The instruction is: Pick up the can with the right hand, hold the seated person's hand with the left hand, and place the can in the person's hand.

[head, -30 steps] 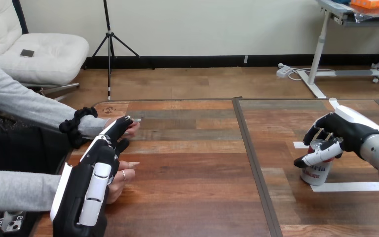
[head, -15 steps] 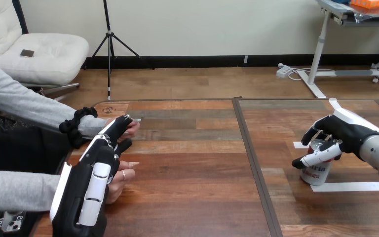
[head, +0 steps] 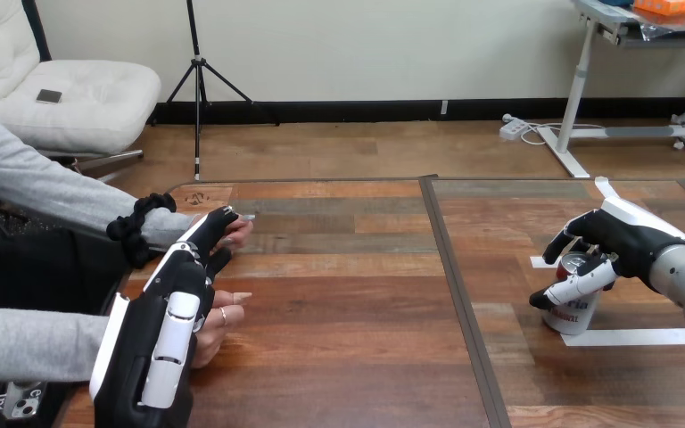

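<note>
At the right of the frame our right hand (head: 624, 236) curls round the top of the can (head: 573, 314), which stands on the table (head: 348, 294). At lower left our left hand (head: 165, 330), fingers nearly straight, overlaps the person's upper hand (head: 239, 232) in view with its fingertips and is held in the air well above the table.

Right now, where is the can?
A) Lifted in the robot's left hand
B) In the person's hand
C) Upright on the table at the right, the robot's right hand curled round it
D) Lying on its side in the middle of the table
C: the can stands upright on the table at the right, with the right hand curled round it.
</note>
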